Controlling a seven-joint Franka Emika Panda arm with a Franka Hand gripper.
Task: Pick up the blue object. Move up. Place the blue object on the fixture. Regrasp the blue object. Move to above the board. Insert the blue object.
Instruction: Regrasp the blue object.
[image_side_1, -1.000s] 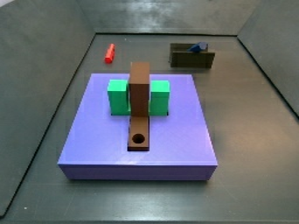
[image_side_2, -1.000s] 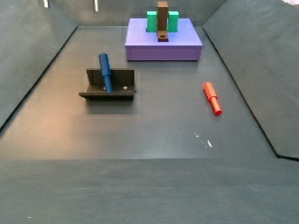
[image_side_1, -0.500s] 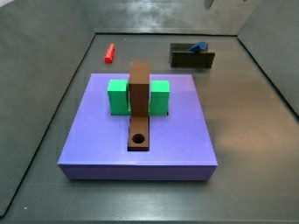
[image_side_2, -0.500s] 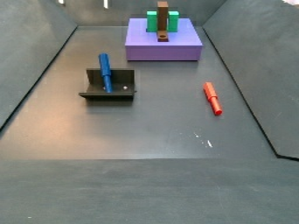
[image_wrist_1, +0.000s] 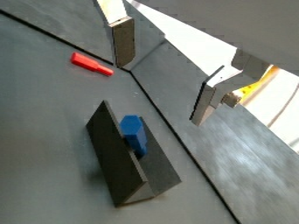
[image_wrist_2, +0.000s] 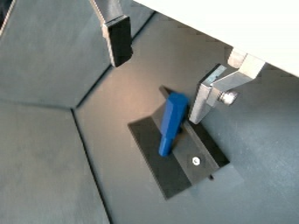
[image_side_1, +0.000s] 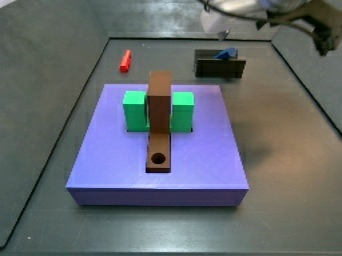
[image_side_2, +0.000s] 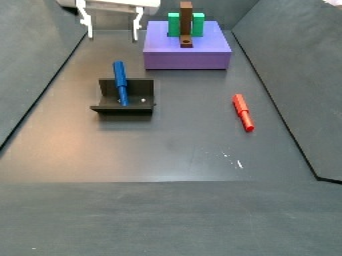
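A dark grey floor (image_side_2: 174, 190) with low sloping grey walls fills both side views, bare apart from a few small pieces. In a side view, furthest left, the gripper (image_side_2: 112, 22) hangs high near the back edge, its two fingers (image_side_2: 88, 24) pointing down with a wide gap and nothing between them, so the jaws are released and empty. Below it and nearer the camera stands the fixture (image_side_2: 124, 100), a dark bracket on a base plate, with the blue object (image_side_2: 120, 82) leaning in it, its upper end rising above the back wall. Further right and at the back lies the board (image_side_2: 187, 52), a lavender slab carrying the green block (image_side_2: 187, 22) and the brown bar (image_side_2: 189, 26). Right again, well apart from the fixture, the red peg (image_side_2: 243, 112) lies flat on the floor. In both wrist views the silver fingers (image_wrist_2: 214, 90) stand spread above the fixture (image_wrist_2: 181, 162), clear of the blue object (image_wrist_2: 174, 123), which rests tilted against the bracket's wall; a wrist view also shows the red peg (image_wrist_1: 91, 64) beyond.
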